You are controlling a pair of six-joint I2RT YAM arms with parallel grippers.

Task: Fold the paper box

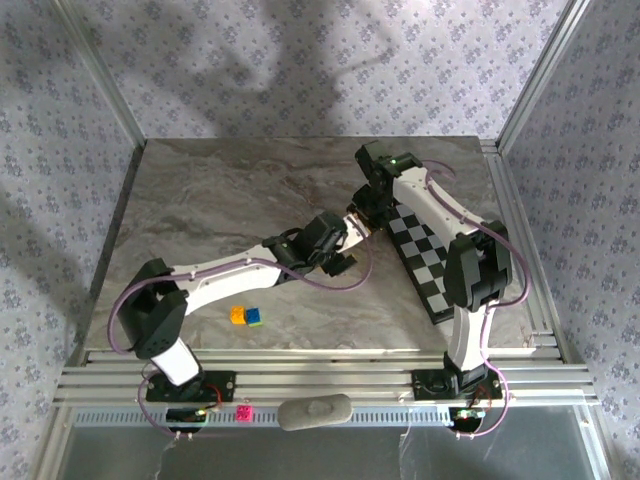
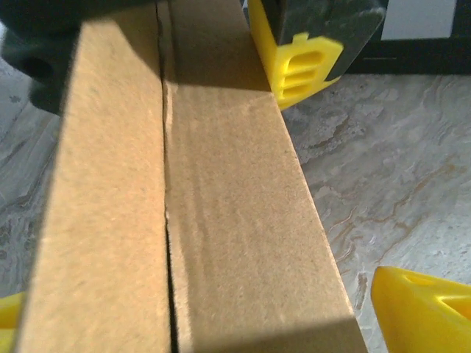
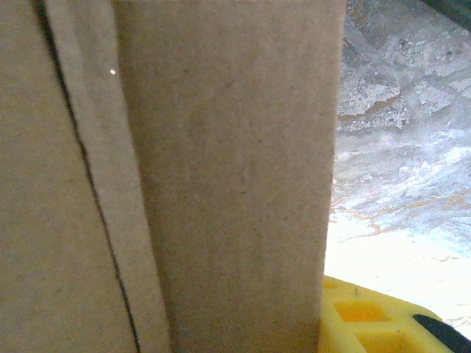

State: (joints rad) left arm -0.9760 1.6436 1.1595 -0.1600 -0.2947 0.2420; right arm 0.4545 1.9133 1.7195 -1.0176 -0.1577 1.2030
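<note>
Mid-fold here: my right gripper [image 1: 362, 218] is clamped on one end of the paper box [image 2: 221, 220] at mid-table [image 1: 230, 190], my left gripper [image 2: 210, 316] sits open astride its long wall, so next I'd guess squeeze that seam [image 2: 168, 220] shut.

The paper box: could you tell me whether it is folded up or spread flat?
Folded, at least partly: the paper box shows panels meeting at a seam, and looks narrow from above. Fully closed: cannot tell.
</note>
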